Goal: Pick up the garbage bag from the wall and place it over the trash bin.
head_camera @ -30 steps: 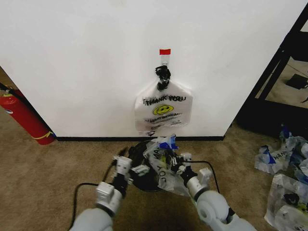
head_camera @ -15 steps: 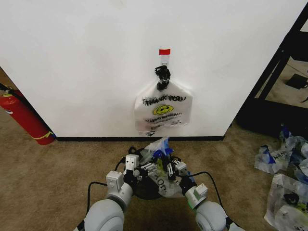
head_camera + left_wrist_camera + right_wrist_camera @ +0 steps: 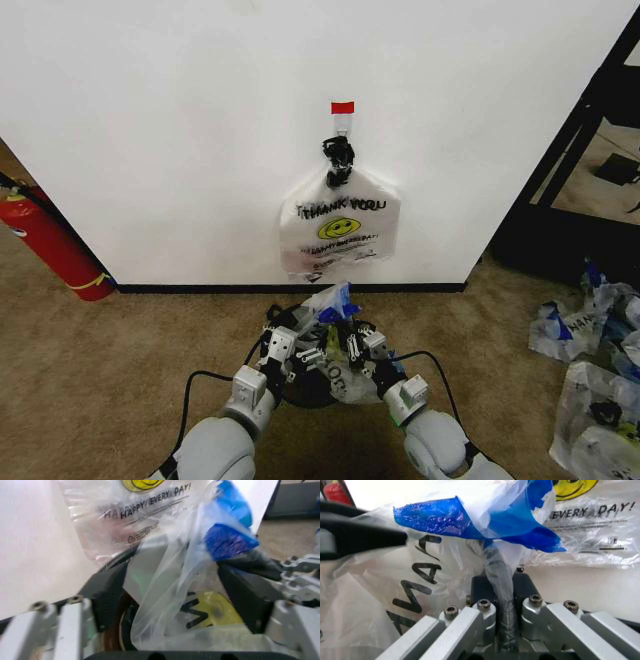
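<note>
Placing step is in hand: the garbage bag (image 3: 335, 352) is held low over the trash bin (image 3: 300, 385), just below the wall (image 3: 180, 140). It's pinched tight in the right hand (image 3: 500, 628); the left hand (image 3: 175, 592) is spread open around it. Next, the mouth needs stretching over the rim. "EVERY DAY!" can be read on the bundle (image 3: 338, 232) behind.

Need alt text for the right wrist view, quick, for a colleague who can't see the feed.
The right gripper is shut on a twisted strip of the garbage bag, its blue handle patches bunched just beyond the fingers. Behind hangs the bundle of THANK YOU bags on the white wall.
</note>
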